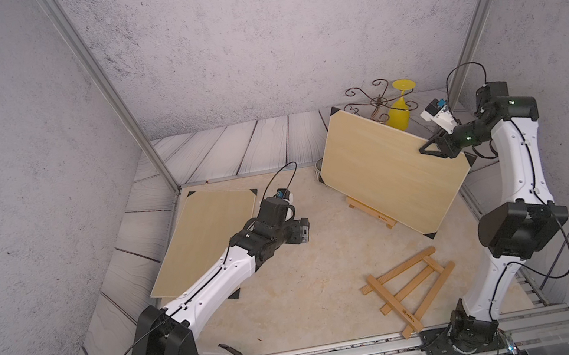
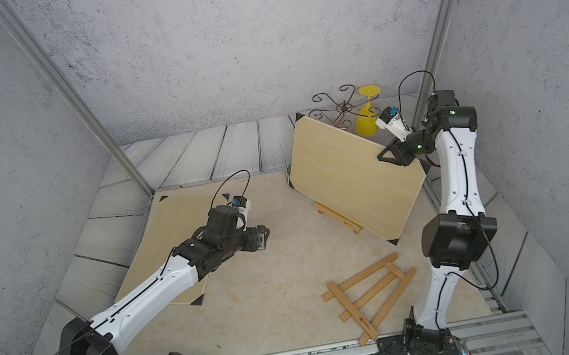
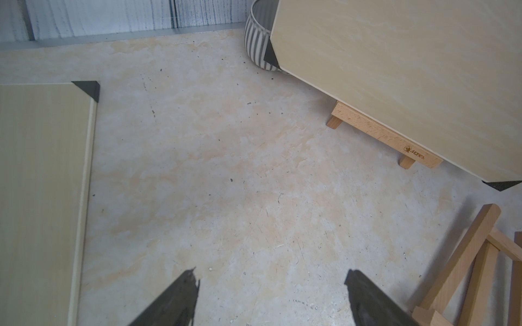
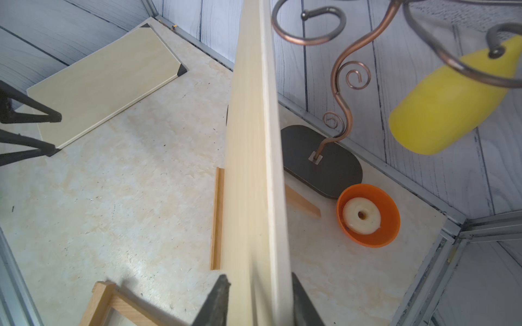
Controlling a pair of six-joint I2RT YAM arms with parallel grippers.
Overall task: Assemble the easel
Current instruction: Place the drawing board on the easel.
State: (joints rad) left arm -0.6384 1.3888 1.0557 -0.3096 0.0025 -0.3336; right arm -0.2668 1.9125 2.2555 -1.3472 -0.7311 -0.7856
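A pale wooden board (image 1: 391,172) (image 2: 353,178) leans tilted on a small wooden easel (image 1: 371,213) (image 3: 381,135) at the back right. My right gripper (image 1: 424,151) (image 4: 259,276) is at the board's (image 4: 254,169) upper edge. Its jaws are open and straddle that edge, and a thin gap shows on one side. Another easel (image 1: 407,289) (image 2: 369,295) lies flat near the front right. A second board (image 1: 202,235) (image 2: 165,245) lies flat on the left. My left gripper (image 1: 304,230) (image 3: 271,278) hovers open over bare table between the boards, holding nothing.
A copper wire rack (image 1: 377,100) with a yellow glass (image 1: 399,114) hanging upside down stands behind the leaning board. An orange bowl (image 4: 389,225) holding a white ring sits beside its base. A striped bowl (image 3: 257,42) is at the board's far corner. A metal rail (image 1: 343,352) runs along the front.
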